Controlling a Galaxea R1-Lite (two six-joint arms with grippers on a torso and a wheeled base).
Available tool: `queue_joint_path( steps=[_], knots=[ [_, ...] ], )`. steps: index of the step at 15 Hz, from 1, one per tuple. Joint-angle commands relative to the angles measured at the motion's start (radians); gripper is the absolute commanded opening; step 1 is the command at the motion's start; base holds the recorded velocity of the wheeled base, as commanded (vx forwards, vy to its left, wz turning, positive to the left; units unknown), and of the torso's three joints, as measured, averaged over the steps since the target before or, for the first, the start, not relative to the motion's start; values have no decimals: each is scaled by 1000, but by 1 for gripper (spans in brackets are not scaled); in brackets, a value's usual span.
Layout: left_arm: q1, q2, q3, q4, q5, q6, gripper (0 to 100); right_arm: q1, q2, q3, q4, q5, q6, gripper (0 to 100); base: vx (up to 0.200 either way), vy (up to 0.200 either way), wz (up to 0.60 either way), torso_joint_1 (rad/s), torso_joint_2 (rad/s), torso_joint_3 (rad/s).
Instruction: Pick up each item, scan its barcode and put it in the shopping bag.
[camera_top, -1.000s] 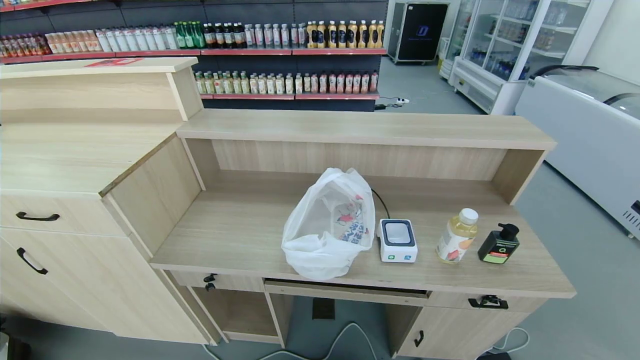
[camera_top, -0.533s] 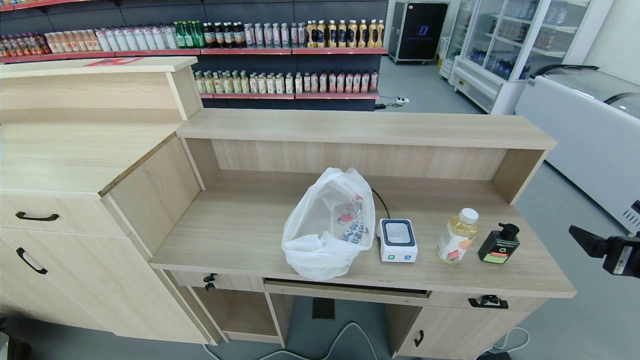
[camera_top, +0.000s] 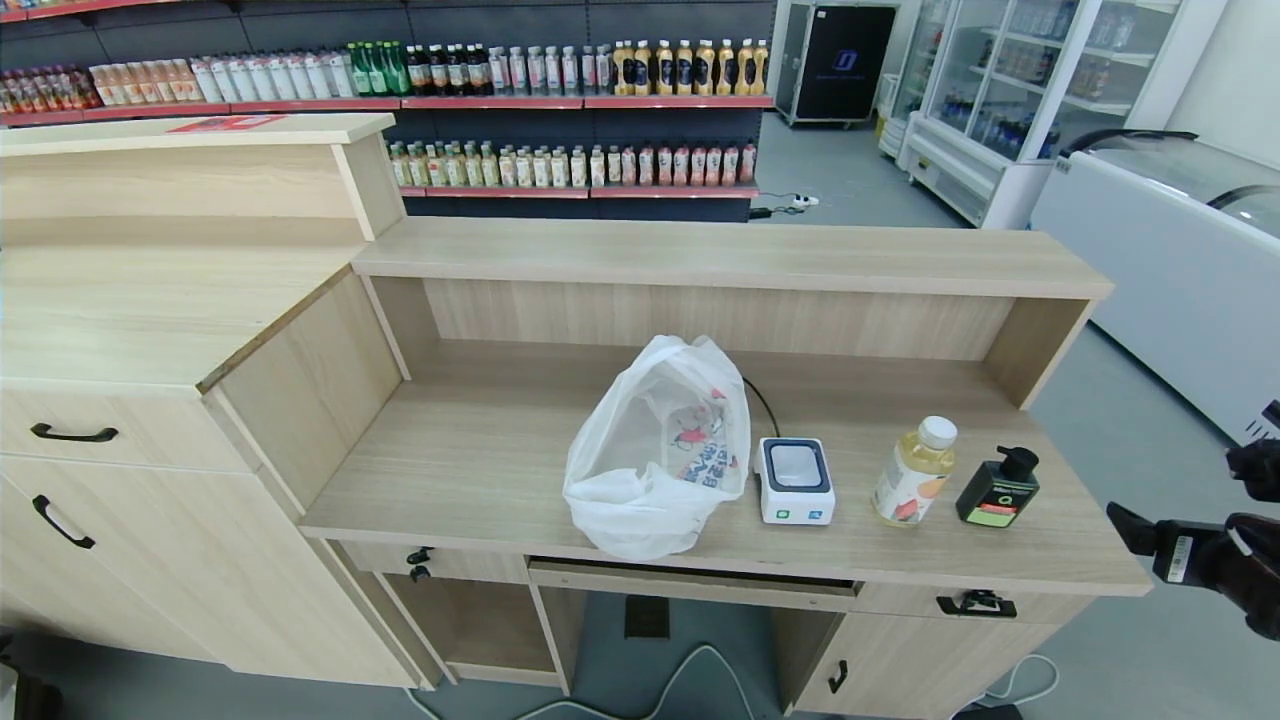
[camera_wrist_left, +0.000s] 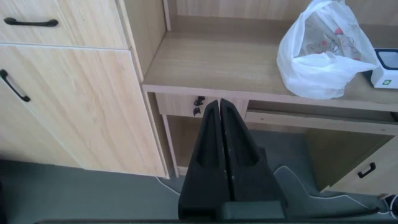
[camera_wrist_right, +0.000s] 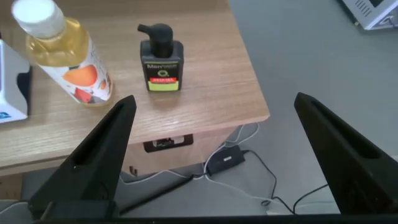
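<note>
The black pump bottle (camera_top: 997, 490) stands upright near the counter's (camera_top: 1080, 560) right end beside the juice bottle (camera_top: 915, 472), probably rigid, light and slick, best clasped across its squat body by the wide-spread right gripper (camera_wrist_right: 214, 102), while the left gripper (camera_wrist_left: 219, 107) hangs pinched closed.

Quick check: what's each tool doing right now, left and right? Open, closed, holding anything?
Left tool: closed, holding nothing.
Right tool: open wide, holding nothing.
</note>
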Motion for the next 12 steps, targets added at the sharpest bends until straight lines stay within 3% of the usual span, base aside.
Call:
queue_joint_path(
  steps=[1, 3, 7, 12],
  knots=[
    [0, 0, 0, 0, 0, 0, 0, 3, 109, -57, -4, 2, -8, 100, 0, 0, 0, 0, 0, 0],
    [0, 0, 0, 0, 0, 0, 0, 7, 138, -99, -4, 2, -13, 100, 0, 0, 0, 0, 0, 0],
    [-1, 0, 0, 0, 0, 0, 0, 99, 135, -94, -11, 16, -19, 100, 0, 0, 0, 0, 0, 0],
    [0, 0, 0, 0, 0, 0, 0, 116, 150, -118, 1, 28, -40, 100, 0, 0, 0, 0, 0, 0]
  ],
)
